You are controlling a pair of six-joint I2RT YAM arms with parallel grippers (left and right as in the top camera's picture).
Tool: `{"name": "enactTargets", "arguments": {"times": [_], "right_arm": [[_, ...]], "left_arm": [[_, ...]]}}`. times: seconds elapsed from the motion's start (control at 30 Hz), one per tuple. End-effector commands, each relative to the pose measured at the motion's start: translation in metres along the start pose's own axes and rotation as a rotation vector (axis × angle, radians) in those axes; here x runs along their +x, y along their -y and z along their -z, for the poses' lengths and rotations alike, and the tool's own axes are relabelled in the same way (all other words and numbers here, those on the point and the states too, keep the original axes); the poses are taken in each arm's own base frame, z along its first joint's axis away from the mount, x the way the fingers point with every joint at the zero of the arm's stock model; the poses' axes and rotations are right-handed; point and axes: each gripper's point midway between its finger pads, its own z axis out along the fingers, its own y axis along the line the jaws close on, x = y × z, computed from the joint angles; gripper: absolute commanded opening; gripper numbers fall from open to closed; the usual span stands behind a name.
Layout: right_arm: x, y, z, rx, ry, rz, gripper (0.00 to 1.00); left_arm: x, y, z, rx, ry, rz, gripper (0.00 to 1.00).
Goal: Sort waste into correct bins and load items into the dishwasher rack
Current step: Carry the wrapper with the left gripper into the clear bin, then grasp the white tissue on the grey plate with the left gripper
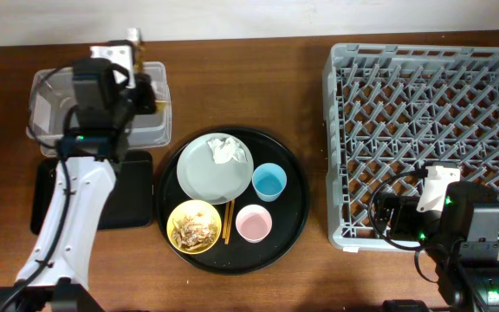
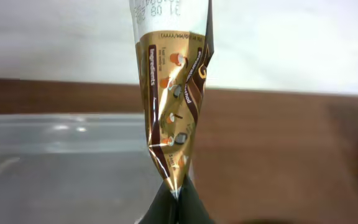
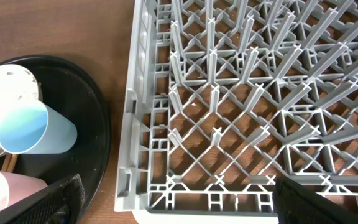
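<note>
left wrist, wrapper [image 2: 173, 93] top cut off, left fingers [image 2: 191, 214] barely visible

left gripper [image 1: 148, 97] over clear tub [image 1: 48, 97], wrapper piece [image 1: 158, 106] at its tip | round black tray [image 1: 289, 227]: plate [image 1: 199, 175] with tissue [image 1: 226, 150], blue cup [image 1: 269, 182], pink cup [image 1: 254, 224], yellow bowl [image 1: 174, 218] of scraps [image 1: 196, 231], chopsticks [image 1: 229, 221] | rack [image 1: 431, 95] at right

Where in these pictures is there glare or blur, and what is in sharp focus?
Left wrist: the wrapper in the left pincer is fairly sharp, with glare streaks on its gold foil; the tub behind it is blurred. Right wrist: the rack is in focus, its pegs fanning outward as through a wide lens. Overhead: even light, soft shadows, faint sheen on the round tray.
</note>
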Motion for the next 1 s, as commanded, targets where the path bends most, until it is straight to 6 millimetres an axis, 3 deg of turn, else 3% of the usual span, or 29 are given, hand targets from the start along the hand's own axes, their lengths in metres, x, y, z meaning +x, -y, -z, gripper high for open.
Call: {"name": "enactTargets", "arguments": {"times": [0.0,0.17,0.2,0.23,0.3,0.33,0.4,0.53,0.57,0.6,0.73,0.87,0.97], "right_arm": [[-0.006,-0.003,0.005,-0.012,0.019,-0.001,0.98],[-0.006,-0.003,0.005,-0.012,0.019,-0.001,0.98],[-0.006,-0.003,0.005,-0.012,0.018,-0.001,0.98],[-0.006,-0.003,0.005,-0.012,0.018,-0.001,0.98],[-0.006,-0.003,0.005,-0.012,0.019,-0.001,0.98],[-0.006,-0.003,0.005,-0.012,0.019,-0.001,0.98],[-0.006,-0.003,0.005,-0.012,0.018,-0.001,0.98],[-0.006,-0.003,0.005,-0.012,0.018,-0.001,0.99],[-0.006,-0.003,0.005,-0.012,0.018,-0.001,0.98],[-0.006,-0.003,0.005,-0.012,0.018,-0.001,0.98],[-0.006,-0.003,0.005,-0.012,0.018,-0.001,0.98],[-0.006,-0.003,0.005,-0.012,0.018,-0.002,0.98],[-0.006,-0.003,0.005,-0.012,0.018,-0.002,0.98]], "left_arm": [[-0.008,-0.035,-0.010,-0.101,0.030,0.019,0.00],[0.016,-0.049,-0.048,-0.118,-0.009,0.029,0.02],[0.020,-0.050,-0.052,-0.119,-0.016,0.029,0.15],[0.022,-0.050,-0.054,-0.118,-0.020,0.029,0.37],[0.019,-0.050,-0.052,-0.117,-0.013,0.029,0.42],[0.014,-0.049,-0.048,-0.117,0.000,0.028,0.53],[0.006,-0.047,-0.041,-0.114,0.020,0.027,0.53],[0.006,-0.008,-0.022,0.054,-0.016,0.020,0.51],[0.013,0.005,-0.020,0.104,-0.047,0.016,0.52],[0.029,0.025,-0.018,0.169,-0.111,0.012,0.52],[0.092,0.075,-0.016,0.248,-0.340,-0.030,0.55],[0.149,0.117,-0.027,0.311,-0.504,-0.088,0.57],[0.182,0.133,-0.036,0.323,-0.582,-0.121,0.56]]}}
